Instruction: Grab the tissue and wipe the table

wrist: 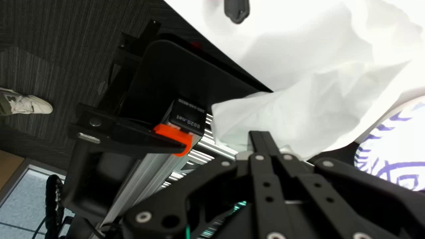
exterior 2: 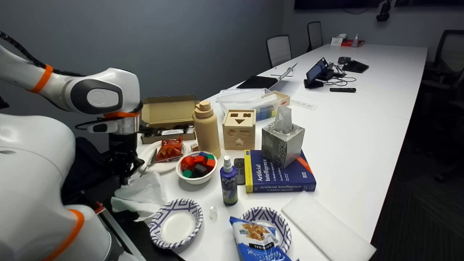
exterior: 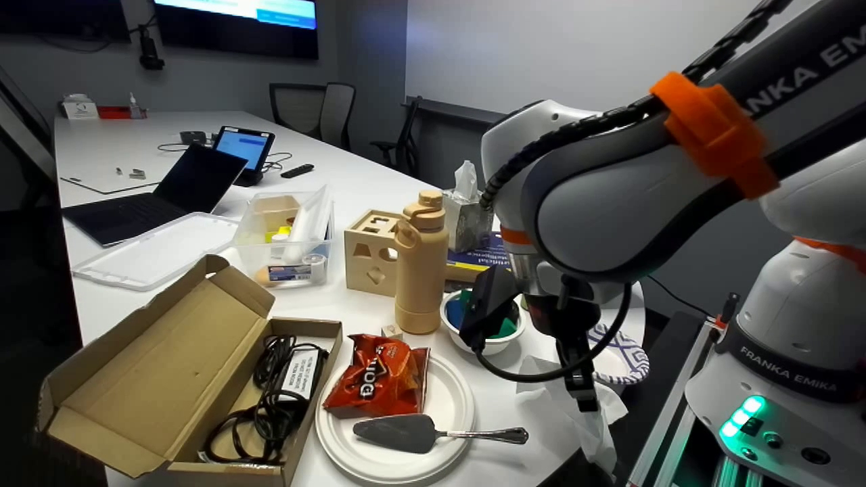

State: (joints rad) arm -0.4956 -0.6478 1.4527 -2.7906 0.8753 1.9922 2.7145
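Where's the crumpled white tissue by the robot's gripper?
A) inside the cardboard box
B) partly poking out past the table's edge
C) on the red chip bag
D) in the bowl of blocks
B: in the wrist view, the tissue sticks out beyond the edge of the table.

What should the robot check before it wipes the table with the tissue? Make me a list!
1. Gripper shut: ok, jaws together.
2. Tissue pinched: cannot tell; it is right by the jaws, but the pinch itself is hidden.
3. Whole tissue on the table: not ok, part hangs past the edge.
4. Patterned plate by the tissue not touching it: cannot tell; they are very close.
5. Cake server wholly on the white plate: not ok, its handle sticks out past the rim.
6. Tan bottle upright: ok.
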